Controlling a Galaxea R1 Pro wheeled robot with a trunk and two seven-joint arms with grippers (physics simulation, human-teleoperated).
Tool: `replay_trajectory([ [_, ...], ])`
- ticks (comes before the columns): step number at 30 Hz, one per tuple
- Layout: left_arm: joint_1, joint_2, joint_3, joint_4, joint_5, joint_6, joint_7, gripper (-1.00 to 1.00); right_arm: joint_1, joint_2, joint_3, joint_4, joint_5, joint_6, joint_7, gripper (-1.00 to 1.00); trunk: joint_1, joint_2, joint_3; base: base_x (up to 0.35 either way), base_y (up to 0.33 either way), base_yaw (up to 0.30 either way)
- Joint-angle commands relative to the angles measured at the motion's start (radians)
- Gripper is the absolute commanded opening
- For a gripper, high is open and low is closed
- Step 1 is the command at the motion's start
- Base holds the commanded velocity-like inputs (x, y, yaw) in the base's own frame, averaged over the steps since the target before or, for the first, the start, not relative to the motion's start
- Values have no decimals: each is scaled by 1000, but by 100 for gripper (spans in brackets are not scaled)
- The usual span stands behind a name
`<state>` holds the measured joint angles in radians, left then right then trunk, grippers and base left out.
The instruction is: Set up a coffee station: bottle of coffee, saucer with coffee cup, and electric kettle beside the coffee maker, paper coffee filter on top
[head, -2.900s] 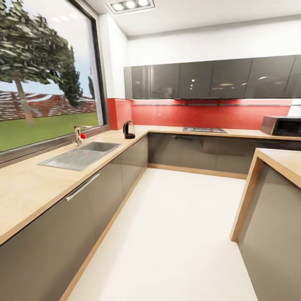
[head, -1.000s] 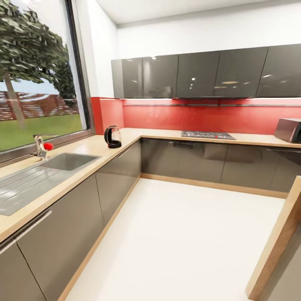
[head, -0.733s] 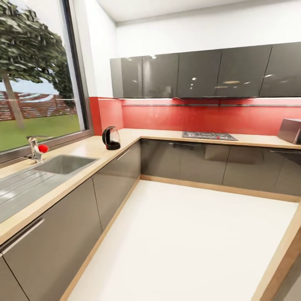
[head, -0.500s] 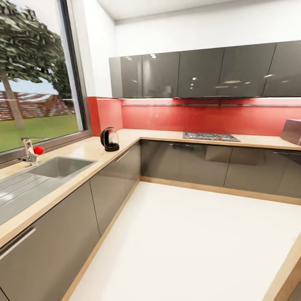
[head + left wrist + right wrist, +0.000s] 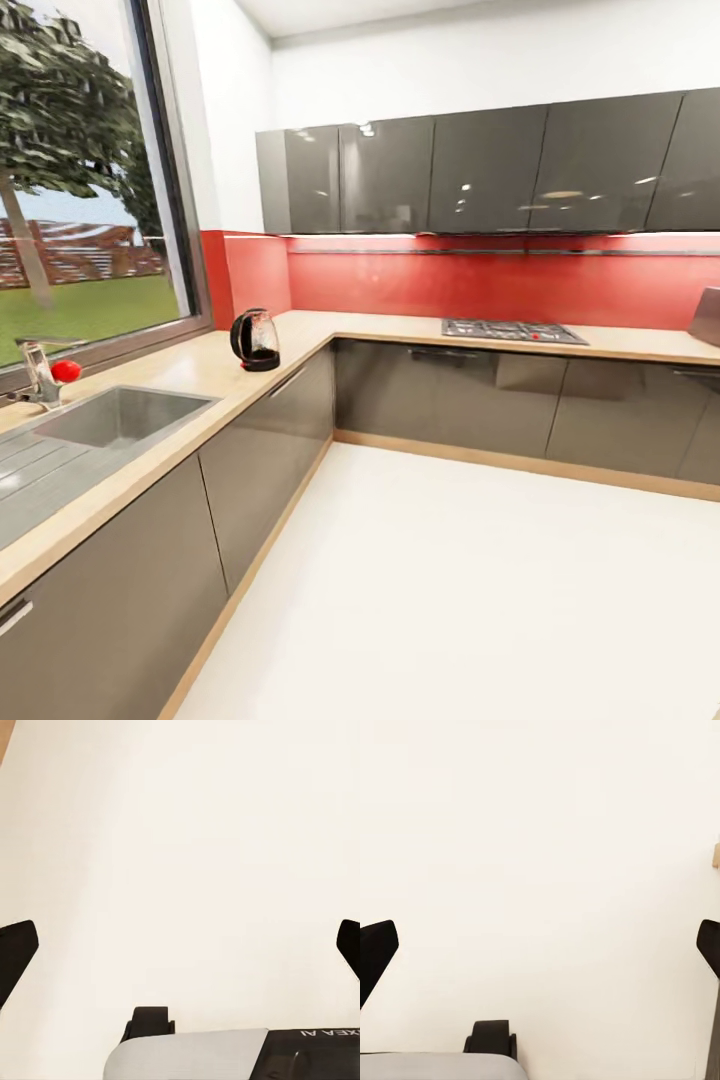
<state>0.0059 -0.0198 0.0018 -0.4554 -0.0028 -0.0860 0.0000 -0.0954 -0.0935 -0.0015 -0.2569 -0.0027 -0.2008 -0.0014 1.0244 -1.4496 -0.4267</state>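
The kitchen countertop (image 5: 200, 368) is light wood and runs in an L form over grey cabinet fronts (image 5: 270, 440). On it stands the electric kettle (image 5: 256, 341), near the corner at 10 o'clock. A steel sink (image 5: 115, 416) sits at 9 o'clock, and a gas hob (image 5: 512, 331) at 1 o'clock.

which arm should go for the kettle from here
Probably the left. The kettle stands on the countertop at the head view's left, the robot's left side. Both the left gripper and the right gripper are open and empty over the floor, so neither has another advantage.
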Motion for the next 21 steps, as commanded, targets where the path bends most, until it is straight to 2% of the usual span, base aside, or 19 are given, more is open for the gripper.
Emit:
replay_trajectory([
  [1,0,0,0,-1,0,-1,0,100,0,0,0,1,0,-3,0,100,1,0,-1,308,0,0],
  [14,0,0,0,-1,0,-2,1,100,0,0,0,1,0,-3,0,100,1,0,-1,308,-1,0],
  [21,0,0,0,-1,0,-1,0,100,-1,0,0,1,0,-3,0,100,1,0,-1,307,-67,0],
])
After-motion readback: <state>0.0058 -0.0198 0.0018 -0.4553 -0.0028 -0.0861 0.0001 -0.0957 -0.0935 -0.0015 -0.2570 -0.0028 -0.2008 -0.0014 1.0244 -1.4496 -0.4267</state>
